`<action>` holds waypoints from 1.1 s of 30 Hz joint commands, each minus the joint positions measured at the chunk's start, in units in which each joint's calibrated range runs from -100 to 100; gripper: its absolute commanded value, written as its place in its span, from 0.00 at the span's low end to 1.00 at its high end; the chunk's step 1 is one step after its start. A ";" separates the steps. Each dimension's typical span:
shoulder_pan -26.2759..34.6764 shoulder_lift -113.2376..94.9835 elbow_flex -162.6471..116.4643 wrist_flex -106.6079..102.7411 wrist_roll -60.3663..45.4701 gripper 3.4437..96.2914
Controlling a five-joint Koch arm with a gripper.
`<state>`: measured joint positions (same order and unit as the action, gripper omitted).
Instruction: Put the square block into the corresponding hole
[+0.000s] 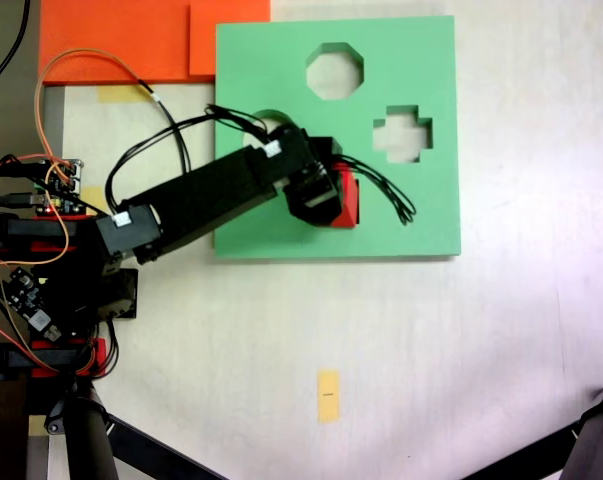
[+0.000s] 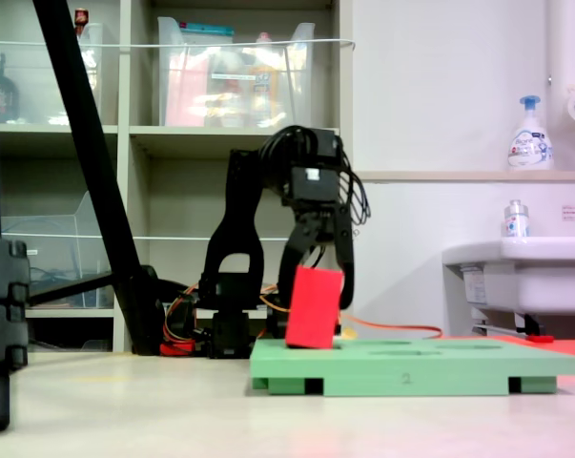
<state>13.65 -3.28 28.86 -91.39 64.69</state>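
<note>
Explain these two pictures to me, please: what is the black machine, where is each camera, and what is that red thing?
The black machine is a small robot arm with a two-fingered gripper. The first exterior view looks straight down; the second exterior view looks from floor level, side on. On the pale surface lies a thick green foam board with shaped cutouts, including an eight-sided one and a cross-shaped one. The gripper holds a small bright red block, tilted, its lower end at the board's top. A small yellow paper strip lies nearby.

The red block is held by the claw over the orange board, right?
Not quite. The claw does hold the red block, but over the green board, not the orange one. The second exterior view shows it.
</note>
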 commanded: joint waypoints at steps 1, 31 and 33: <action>0.78 0.91 1.95 -1.97 0.15 0.23; 0.59 11.10 0.25 1.40 -0.54 0.97; 0.59 8.31 0.25 1.40 -0.59 0.99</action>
<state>14.63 7.93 28.66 -90.31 64.35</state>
